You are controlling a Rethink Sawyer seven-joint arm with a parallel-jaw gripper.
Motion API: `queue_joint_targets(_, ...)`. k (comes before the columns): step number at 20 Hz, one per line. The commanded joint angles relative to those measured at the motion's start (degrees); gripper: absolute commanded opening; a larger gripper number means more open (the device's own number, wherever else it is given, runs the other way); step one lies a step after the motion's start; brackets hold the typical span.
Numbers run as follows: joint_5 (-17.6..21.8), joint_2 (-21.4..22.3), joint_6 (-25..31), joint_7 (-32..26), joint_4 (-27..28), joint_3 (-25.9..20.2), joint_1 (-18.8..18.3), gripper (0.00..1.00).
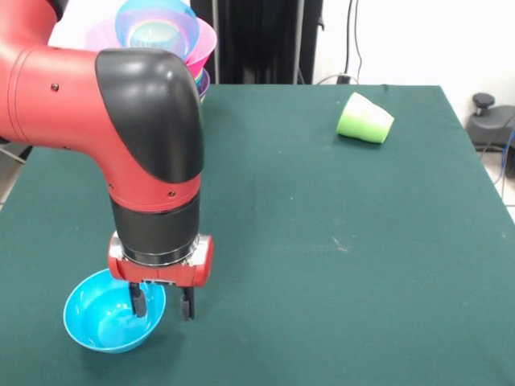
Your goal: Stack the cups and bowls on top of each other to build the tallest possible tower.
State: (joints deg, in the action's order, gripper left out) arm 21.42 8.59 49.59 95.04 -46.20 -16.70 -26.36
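**Cyan bowl being taken by its rim**

Glossy cyan plastic is being straddled at the near left of the table [338, 241]: the small cyan bowl [100, 322] is sitting upright, and the gripper [163, 304] is being held low over its right-hand rim. The jaws are being kept fully open, one finger inside the bowl and the other outside, with the thin wall between them; the wall is not yet being pinched. The bowl is judged to be light, stiff and slippery, so it is likely to skid or tip if pressed from one side only. The rim is judged the best hold, since the body is far wider than the jaws. The tower [165, 36] of nested bowls is standing at the far left, partly hidden behind the arm, with blue and pink rims uppermost. The light green cup [364, 119] is lying on its side, well apart at the far right.
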Motion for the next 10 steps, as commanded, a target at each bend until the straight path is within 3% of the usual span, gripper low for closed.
queue_joint_targets(1, 1.81, -0.91, -1.33, -5.62, -1.19, -1.7, 0.1, 1.0)
queue_joint_targets(2, 1.85, -0.85, -1.63, -5.6, -1.4, -1.66, 0.11, 0.0)
queue_joint_targets(10, 2.73, -0.99, -3.68, -4.93, -0.43, -1.26, 0.75, 0.0)
